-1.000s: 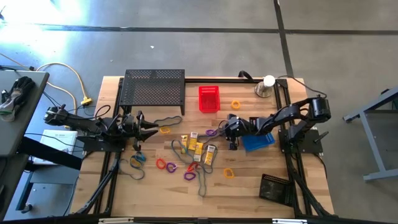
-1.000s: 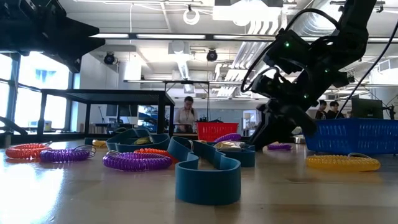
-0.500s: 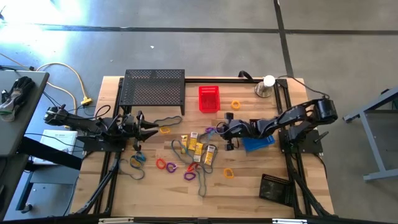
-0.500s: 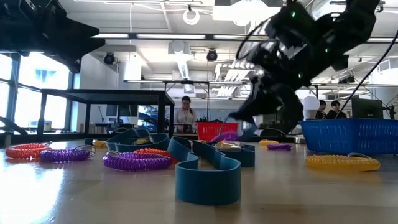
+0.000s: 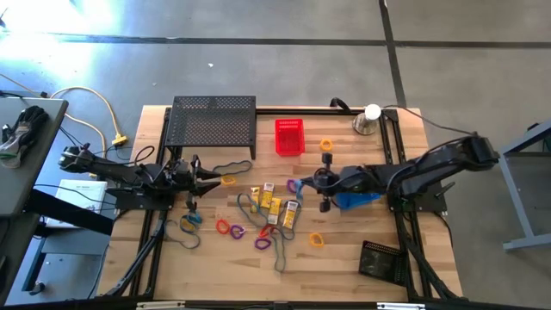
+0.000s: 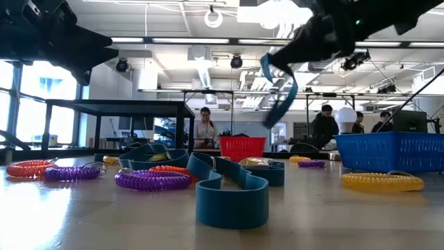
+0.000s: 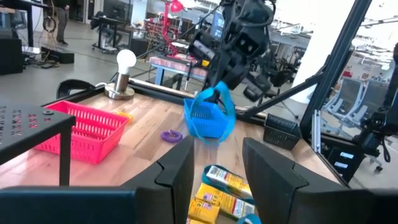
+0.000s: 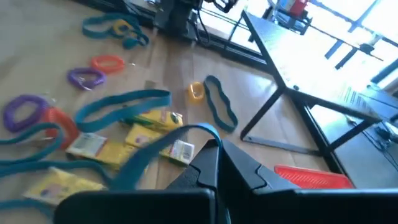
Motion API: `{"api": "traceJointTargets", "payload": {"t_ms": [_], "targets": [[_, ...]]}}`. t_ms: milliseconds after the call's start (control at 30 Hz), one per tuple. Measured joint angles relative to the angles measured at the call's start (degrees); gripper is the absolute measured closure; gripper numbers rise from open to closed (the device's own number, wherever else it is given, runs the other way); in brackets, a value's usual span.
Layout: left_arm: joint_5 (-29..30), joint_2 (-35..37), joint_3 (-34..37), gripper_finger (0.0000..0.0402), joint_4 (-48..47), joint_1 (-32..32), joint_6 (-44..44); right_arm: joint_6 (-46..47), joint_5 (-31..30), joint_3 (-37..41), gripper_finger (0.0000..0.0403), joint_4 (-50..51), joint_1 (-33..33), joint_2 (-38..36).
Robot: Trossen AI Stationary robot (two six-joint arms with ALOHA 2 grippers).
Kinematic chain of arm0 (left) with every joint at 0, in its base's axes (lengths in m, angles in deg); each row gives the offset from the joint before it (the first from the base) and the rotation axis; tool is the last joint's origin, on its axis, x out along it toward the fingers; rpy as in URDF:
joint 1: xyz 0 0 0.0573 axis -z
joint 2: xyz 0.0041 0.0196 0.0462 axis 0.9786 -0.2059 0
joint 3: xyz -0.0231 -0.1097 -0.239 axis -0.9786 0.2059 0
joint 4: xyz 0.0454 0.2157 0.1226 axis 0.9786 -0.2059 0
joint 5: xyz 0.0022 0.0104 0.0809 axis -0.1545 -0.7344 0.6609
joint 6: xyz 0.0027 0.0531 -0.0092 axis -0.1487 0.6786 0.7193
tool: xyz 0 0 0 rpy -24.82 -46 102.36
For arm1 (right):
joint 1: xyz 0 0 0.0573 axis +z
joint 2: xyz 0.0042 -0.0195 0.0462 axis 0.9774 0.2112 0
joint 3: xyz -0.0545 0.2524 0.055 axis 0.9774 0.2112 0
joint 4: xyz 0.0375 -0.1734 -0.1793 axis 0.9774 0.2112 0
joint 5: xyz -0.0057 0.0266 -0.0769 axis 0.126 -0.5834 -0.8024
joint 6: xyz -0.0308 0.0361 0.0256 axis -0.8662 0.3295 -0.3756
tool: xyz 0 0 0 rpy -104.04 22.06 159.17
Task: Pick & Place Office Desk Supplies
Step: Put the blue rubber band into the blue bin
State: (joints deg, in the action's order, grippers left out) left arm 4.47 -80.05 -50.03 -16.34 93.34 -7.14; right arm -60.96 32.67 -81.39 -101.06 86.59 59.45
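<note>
- My left gripper [image 5: 207, 179] waits at the table's left side, just in front of the black mesh shelf [image 5: 213, 120]. Its fingers [image 7: 180, 174] stand parted with nothing between them.
- A thin teal band [image 5: 229, 164] lies flat near the shelf, with a small orange loop [image 5: 227, 180] just beside my left fingertips.
- The yellow-and-white boxes [image 5: 269, 200] lie clustered at the table's middle, with red, purple and orange loops [image 5: 232, 229] scattered in front of them.
- My right gripper [image 5: 320, 182] is raised above the table, right of the boxes. Its jaws are clamped on a teal band [image 6: 283, 94], which hangs clear of the tabletop in a loose loop.
- The red basket [image 5: 289, 136] stands behind the boxes; the blue basket [image 5: 357, 196] sits under my right arm.
- A yellow loop [image 5: 317, 238] lies in front of my right gripper, well apart from it.
</note>
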Motion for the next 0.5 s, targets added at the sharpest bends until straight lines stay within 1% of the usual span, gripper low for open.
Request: {"api": "traceJointTargets", "payload": {"t_ms": [167, 300, 500], "targets": [[0.0, -0.6, 0.0, 0.0269, 0.1, 0.0, -0.2, 0.2, 0.4, 0.0, 0.0400, 2.6, 3.8, -5.7], [0.0, -1.2, 0.0, 0.0269, 0.1, 0.0, -0.2, 2.3, 0.0, 0.0, 0.0400, 8.0, 7.4, -10.6], [0.0, -1.6, 0.0, 0.0269, 0.2, 0.0, -0.2, 10.8, -4.8, 0.0, 0.0400, 17.7, 12.1, -17.5]]}}
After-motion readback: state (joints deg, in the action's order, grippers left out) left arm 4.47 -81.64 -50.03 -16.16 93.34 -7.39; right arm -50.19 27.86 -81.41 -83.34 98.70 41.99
